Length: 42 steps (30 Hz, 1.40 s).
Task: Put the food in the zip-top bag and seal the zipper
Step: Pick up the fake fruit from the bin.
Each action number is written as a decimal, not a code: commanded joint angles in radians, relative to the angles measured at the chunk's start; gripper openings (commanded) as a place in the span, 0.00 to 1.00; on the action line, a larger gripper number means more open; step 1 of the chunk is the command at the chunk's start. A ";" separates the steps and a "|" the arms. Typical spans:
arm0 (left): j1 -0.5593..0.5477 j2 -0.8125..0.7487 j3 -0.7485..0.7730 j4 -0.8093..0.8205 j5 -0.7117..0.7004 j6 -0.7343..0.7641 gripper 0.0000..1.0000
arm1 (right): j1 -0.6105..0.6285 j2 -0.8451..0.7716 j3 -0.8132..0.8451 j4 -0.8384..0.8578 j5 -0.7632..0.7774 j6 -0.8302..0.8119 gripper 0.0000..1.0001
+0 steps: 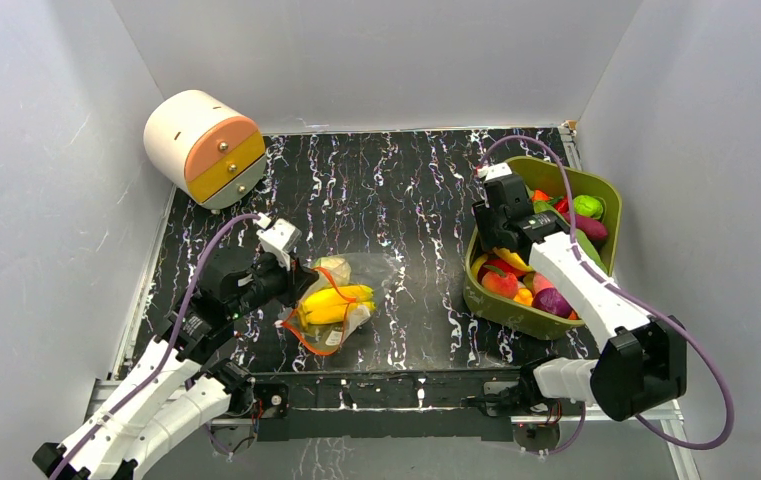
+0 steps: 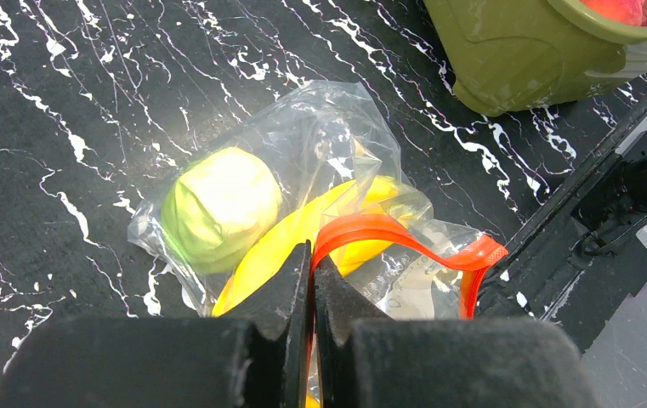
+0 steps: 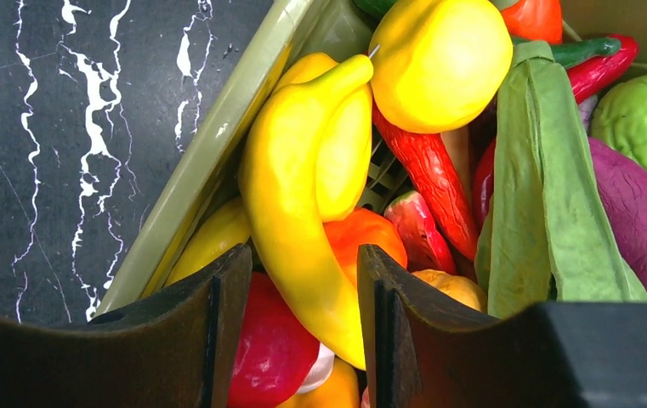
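bag status: zip-top bag (image 1: 348, 272) lay on the black marbled table (image 1: 406, 190), left of centre in the top view, well apart from the olive tub (image 1: 611, 195) at the right side of the frame. inside the bag were yellow bananas (image 1: 337, 305) and a pale green round fruit (image 2: 222, 204); the fruit sat to the upper left of the bananas in the left wrist view. left gripper (image 2: 312, 259) was at the bag's left edge in the top view, fingers pinched tight together on the zipper (image 2: 405, 236). the red-orange strip came out from between the tips and looped off to the right, bent, with the mouth not flat. could not make out the slider tab. right gripper (image 3: 303, 268) was at the tub's left side, about halfway down, in the top view, jaws apart, straddling a yellow banana (image 3: 298, 195) among red, orange, green and purple pieces. contact with that banana couldn't be confirmed. drawer unit (image 1: 206, 148) sat at upper left of the top view.
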 commanded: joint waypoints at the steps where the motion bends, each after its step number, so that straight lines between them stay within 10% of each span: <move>1: -0.001 -0.007 0.003 0.014 0.007 -0.001 0.00 | -0.016 0.010 -0.002 0.086 -0.016 -0.043 0.47; 42: -0.001 -0.020 0.003 0.011 -0.001 0.005 0.00 | -0.035 0.134 0.002 0.075 -0.077 -0.050 0.56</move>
